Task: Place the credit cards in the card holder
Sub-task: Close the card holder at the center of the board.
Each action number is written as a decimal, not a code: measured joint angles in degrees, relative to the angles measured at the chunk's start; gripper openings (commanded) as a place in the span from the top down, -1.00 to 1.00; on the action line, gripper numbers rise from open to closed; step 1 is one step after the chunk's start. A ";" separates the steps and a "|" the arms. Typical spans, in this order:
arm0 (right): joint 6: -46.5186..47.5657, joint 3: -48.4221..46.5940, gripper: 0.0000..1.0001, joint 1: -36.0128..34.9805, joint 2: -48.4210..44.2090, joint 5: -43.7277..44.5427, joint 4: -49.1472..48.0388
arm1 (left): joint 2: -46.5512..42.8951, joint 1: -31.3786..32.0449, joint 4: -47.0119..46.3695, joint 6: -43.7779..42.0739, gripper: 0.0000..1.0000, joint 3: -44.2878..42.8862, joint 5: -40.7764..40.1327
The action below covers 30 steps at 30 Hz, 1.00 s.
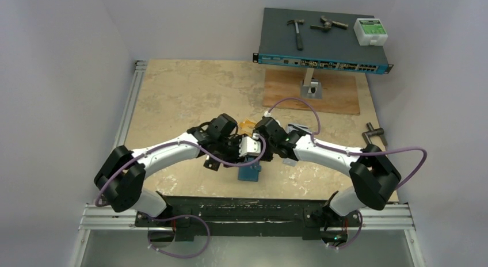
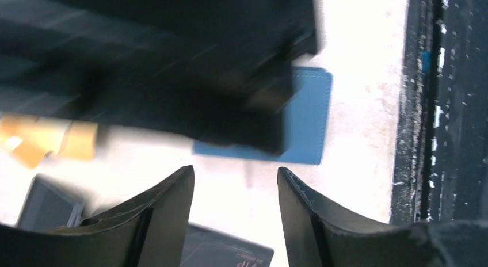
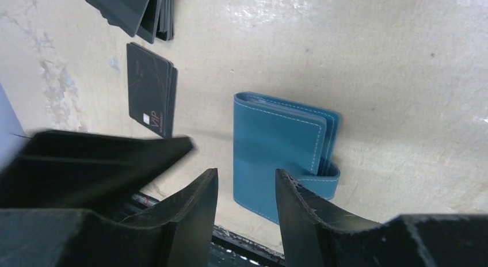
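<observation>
A teal-blue leather-like folding card holder point(image 3: 276, 146) lay flat on the beige stone-patterned table point(image 1: 172, 94), close to its near edge, just in front of where the two white-and-black robot arms point(image 1: 172, 151) met. Two stacks of glossy black plastic cards point(image 3: 151, 97) lay farther from that edge, apart from the holder and from each other. Orange-gold plastic cards point(image 1: 247, 126) lay behind the arms. At the far right a dark metal network switch point(image 1: 322, 42) sat raised on a post above a brown wooden board point(image 1: 339, 97), bearing a small steel hammer point(image 1: 297, 31) and a white plastic box point(image 1: 370, 31)
</observation>
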<state>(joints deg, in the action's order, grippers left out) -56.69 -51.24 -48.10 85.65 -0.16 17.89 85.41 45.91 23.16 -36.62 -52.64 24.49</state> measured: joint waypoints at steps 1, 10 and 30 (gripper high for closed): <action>0.15 0.00 0.16 0.13 -0.22 0.04 0.17 | -0.90 -0.96 0.39 1.09 -0.24 -0.02 0.63; 1.27 0.17 -0.15 -0.13 -2.10 1.38 5.35 | -14.12 -12.87 4.94 -2.58 -1.00 -5.25 -1.88; 5.57 0.17 0.07 0.96 -4.09 4.13 6.69 | -24.92 -10.25 9.77 -60.74 -0.40 21.49 15.41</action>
<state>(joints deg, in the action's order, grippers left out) -51.11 -51.07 -47.13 81.56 3.97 24.58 60.49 35.66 32.93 -97.36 -31.16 39.90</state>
